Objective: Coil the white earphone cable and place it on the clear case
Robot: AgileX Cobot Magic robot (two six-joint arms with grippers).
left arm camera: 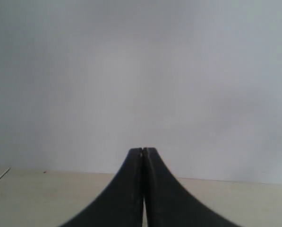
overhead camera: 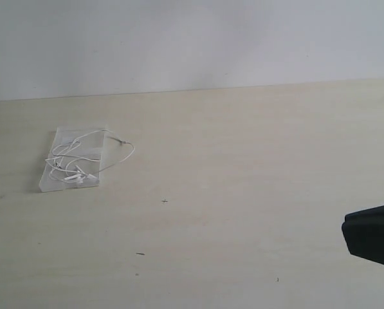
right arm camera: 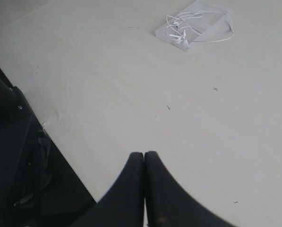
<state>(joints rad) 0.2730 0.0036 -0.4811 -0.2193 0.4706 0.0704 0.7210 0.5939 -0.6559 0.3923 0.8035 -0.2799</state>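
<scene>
The clear case (overhead camera: 60, 183) lies flat on the pale table at the left of the exterior view. The white earphone cable (overhead camera: 76, 159) rests loosely bundled on top of it, one loop (overhead camera: 128, 152) hanging over the case's right side onto the table. The right wrist view shows the same case (right arm camera: 165, 34) and cable (right arm camera: 184, 28) far away. My right gripper (right arm camera: 144, 154) is shut with nothing in it, far from the case; only a black part of that arm (overhead camera: 373, 235) shows at the exterior view's right edge. My left gripper (left arm camera: 143, 150) is shut, empty, facing the wall.
The pale wooden table (overhead camera: 230, 193) carries a few small dark specks (overhead camera: 164, 201). A grey wall (overhead camera: 192, 38) rises behind it. Past the table's edge in the right wrist view lies dark equipment (right arm camera: 18, 156).
</scene>
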